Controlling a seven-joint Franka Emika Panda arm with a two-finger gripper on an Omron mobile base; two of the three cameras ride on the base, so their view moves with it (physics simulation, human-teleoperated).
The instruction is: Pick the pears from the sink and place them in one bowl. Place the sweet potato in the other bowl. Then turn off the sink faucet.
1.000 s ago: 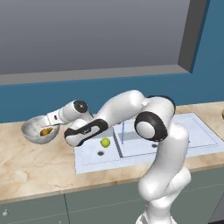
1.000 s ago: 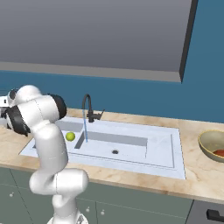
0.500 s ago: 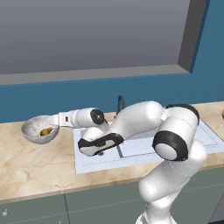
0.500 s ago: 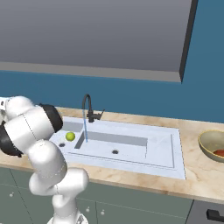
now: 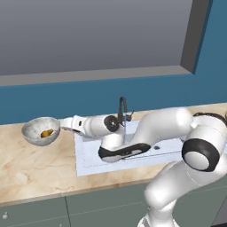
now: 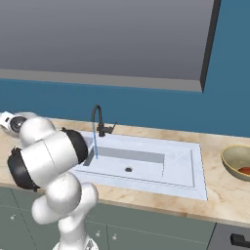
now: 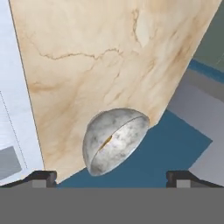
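Gripper (image 7: 112, 177) fingers stand spread and empty at the bottom of the hand view, with the grey bowl (image 5: 41, 131) just beyond, at left on the worktop (image 5: 40, 164), holding a brown pear (image 5: 45, 132). Farther right, the faucet (image 6: 99, 122) runs into the sink (image 6: 146, 163); a second bowl (image 6: 238, 162) holds something red, seemingly the sweet potato, so a pear and the faucet likely remain.

You had nothing to read here: no text, label, brand, number or sign appeared on any surface in the three views.
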